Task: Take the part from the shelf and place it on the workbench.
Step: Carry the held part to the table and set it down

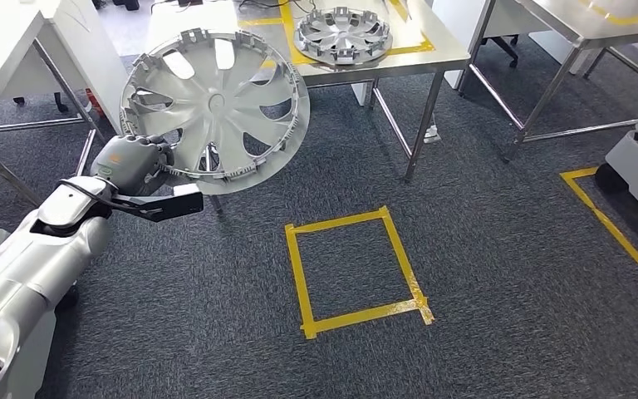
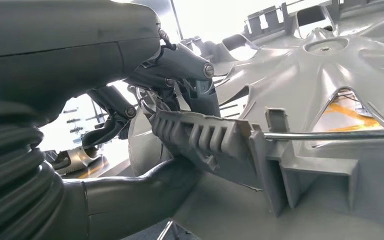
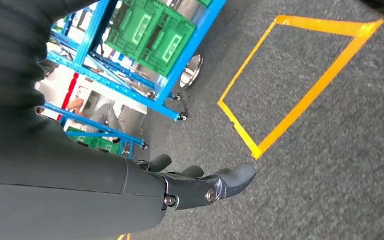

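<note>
Gripping wheel cover rim, left hand

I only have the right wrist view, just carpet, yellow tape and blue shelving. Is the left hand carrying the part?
Observer: Yes, the left hand grips a silver wheel cover by its rim, held up on edge.
Operator: Anything on the workbench already?
Observer: Another wheel cover lies flat on the workbench, inside a yellow tape outline.
Operator: Where's the grip on the cover?
Observer: In the left wrist view the fingers close on a ribbed clip at the cover's near edge.
</note>
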`<action>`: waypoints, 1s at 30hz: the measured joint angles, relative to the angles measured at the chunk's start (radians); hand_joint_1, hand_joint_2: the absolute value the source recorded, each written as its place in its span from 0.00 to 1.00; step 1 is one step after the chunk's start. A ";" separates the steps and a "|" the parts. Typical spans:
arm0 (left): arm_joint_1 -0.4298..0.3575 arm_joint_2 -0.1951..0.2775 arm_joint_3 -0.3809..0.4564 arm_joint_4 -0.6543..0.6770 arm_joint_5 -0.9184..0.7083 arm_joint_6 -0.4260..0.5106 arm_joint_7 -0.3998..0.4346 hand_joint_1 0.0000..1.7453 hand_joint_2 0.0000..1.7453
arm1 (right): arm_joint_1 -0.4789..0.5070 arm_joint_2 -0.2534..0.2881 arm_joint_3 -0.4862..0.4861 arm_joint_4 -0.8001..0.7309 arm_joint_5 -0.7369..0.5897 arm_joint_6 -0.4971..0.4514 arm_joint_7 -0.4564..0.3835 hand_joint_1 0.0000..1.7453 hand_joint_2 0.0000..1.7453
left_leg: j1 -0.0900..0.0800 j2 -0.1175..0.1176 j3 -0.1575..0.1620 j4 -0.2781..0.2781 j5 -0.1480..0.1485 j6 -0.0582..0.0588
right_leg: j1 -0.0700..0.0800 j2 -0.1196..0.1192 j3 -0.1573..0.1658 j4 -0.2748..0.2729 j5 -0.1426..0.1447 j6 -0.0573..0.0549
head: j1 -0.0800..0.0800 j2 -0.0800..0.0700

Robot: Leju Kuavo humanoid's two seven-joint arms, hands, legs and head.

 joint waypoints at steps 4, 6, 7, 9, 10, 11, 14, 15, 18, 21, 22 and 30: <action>0.000 0.000 0.002 0.000 0.002 0.000 0.001 1.00 1.00 | 0.000 0.003 0.000 0.000 0.000 -0.005 0.005 0.00 1.00 | -0.003 -0.006 -0.011 0.027 -0.019 -0.031 | 0.002 0.009 0.041 -0.088 0.023 -0.026 | 0.001 0.000; 0.000 0.000 0.002 -0.001 0.003 -0.001 -0.001 1.00 1.00 | -0.001 0.003 0.000 0.000 0.000 -0.008 0.006 0.00 1.00 | 0.001 -0.006 -0.014 0.026 -0.026 -0.041 | 0.002 0.007 0.042 -0.086 0.022 -0.043 | 0.001 0.000; -0.001 0.000 0.003 -0.001 0.003 -0.002 -0.002 1.00 1.00 | -0.002 0.003 0.000 0.000 0.000 -0.009 0.006 0.00 1.00 | 0.003 -0.003 -0.022 0.045 -0.038 -0.045 | 0.001 0.007 0.043 -0.087 0.023 -0.050 | 0.001 0.000; -0.001 0.000 0.004 -0.001 0.005 -0.003 -0.003 1.00 1.00 | -0.002 0.003 -0.001 0.000 0.000 -0.009 0.006 0.00 1.00 | 0.003 0.004 -0.065 0.143 -0.084 -0.050 | 0.001 0.007 0.046 -0.089 0.022 -0.059 | 0.000 0.000; -0.001 -0.001 0.004 -0.001 0.005 -0.003 -0.002 1.00 1.00 | -0.001 0.003 -0.002 0.000 0.000 -0.009 0.007 0.00 1.00 | 0.003 0.006 -0.100 0.210 -0.107 -0.050 | 0.002 0.007 0.047 -0.089 0.020 -0.063 | 0.000 0.000; -0.001 -0.001 0.005 0.000 0.006 -0.003 -0.002 1.00 1.00 | 0.000 0.003 -0.003 0.000 0.000 -0.009 0.008 0.00 1.00 | 0.002 0.006 -0.130 0.264 -0.121 -0.048 | 0.004 0.007 0.049 -0.089 0.018 -0.065 | 0.000 0.000; 0.001 -0.001 0.005 0.002 0.007 -0.004 -0.002 1.00 1.00 | 0.001 0.003 -0.006 0.000 0.000 -0.009 0.011 0.00 1.00 | -0.004 0.006 -0.131 0.230 -0.059 -0.032 | 0.011 0.008 0.060 -0.089 0.009 -0.068 | 0.000 0.000; 0.001 0.000 0.006 0.002 0.007 -0.004 -0.002 1.00 1.00 | 0.001 0.003 -0.006 0.000 0.000 -0.009 0.012 0.00 1.00 | -0.010 0.006 -0.104 0.164 -0.024 -0.022 | 0.012 0.008 0.065 -0.090 0.006 -0.067 | 0.000 0.000; -0.001 0.000 0.008 0.002 0.008 -0.004 -0.002 1.00 1.00 | 0.000 0.004 -0.007 0.000 0.000 -0.009 0.011 0.00 1.00 | -0.025 0.006 -0.041 0.034 0.012 -0.001 | 0.016 0.007 0.071 -0.094 0.000 -0.056 | 0.001 0.000; -0.001 -0.001 0.009 0.000 0.010 -0.003 -0.003 1.00 1.00 | 0.000 0.005 -0.008 0.000 0.000 -0.010 0.010 0.00 1.00 | -0.022 0.005 -0.027 0.013 0.006 0.003 | 0.016 0.005 0.074 -0.099 -0.003 -0.039 | 0.002 0.000; -0.001 -0.002 0.010 0.000 0.010 -0.003 -0.003 1.00 1.00 | 0.000 0.005 -0.008 0.000 0.000 -0.010 0.010 0.00 1.00 | -0.018 0.005 -0.021 0.007 0.006 0.007 | 0.017 0.004 0.068 -0.085 -0.013 -0.035 | 0.002 0.000; 0.008 -0.005 0.013 0.000 0.010 -0.003 -0.001 1.00 1.00 | 0.003 0.004 -0.012 0.000 0.000 -0.010 0.011 0.00 1.00 | -0.016 0.000 -0.002 0.013 -0.018 0.016 | 0.017 0.002 -0.040 0.040 0.006 -0.027 | 0.003 0.000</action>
